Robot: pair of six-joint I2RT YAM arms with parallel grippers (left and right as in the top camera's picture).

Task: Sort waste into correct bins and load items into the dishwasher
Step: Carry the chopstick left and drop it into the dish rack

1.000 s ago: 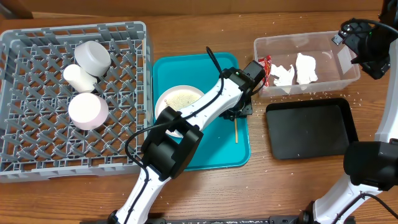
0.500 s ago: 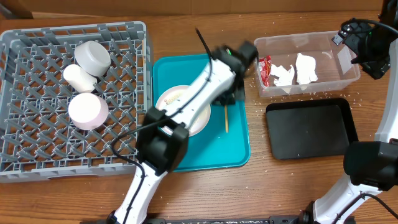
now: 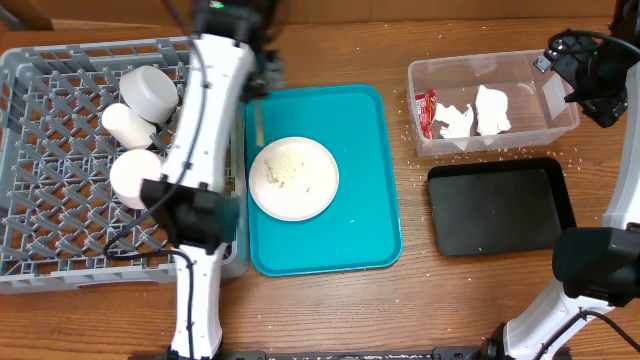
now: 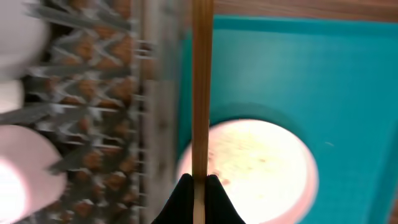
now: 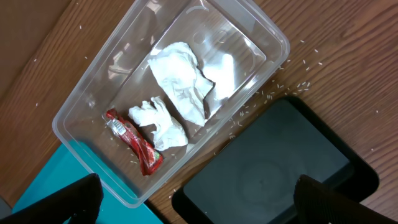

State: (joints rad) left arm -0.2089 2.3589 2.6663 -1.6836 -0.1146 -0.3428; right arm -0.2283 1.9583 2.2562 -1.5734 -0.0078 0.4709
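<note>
My left gripper (image 3: 258, 88) is shut on the wooden chopsticks (image 3: 257, 124) and holds them over the seam between the grey dish rack (image 3: 60, 240) and the teal tray (image 3: 370, 235). In the left wrist view the chopsticks (image 4: 201, 87) run straight up from the shut jaws (image 4: 199, 186). The white plate (image 3: 294, 178) with food grains lies on the teal tray. A bowl (image 3: 150, 91) and two cups (image 3: 127, 122) (image 3: 138, 178) sit in the rack. My right gripper (image 5: 196, 199) is open and empty, high above the clear tub (image 5: 261, 37).
The clear tub (image 3: 560, 125) holds two crumpled napkins (image 5: 183, 84) (image 5: 160, 124) and a red-and-white wrapper (image 5: 137, 146). The black tray (image 3: 500, 208) lies in front of it. Rice grains (image 3: 500, 152) are scattered on the wooden table around both.
My left arm swung up and left from the tray's right side to the rack's edge, carrying the chopsticks. The plate is now uncovered. The right arm has not moved.
</note>
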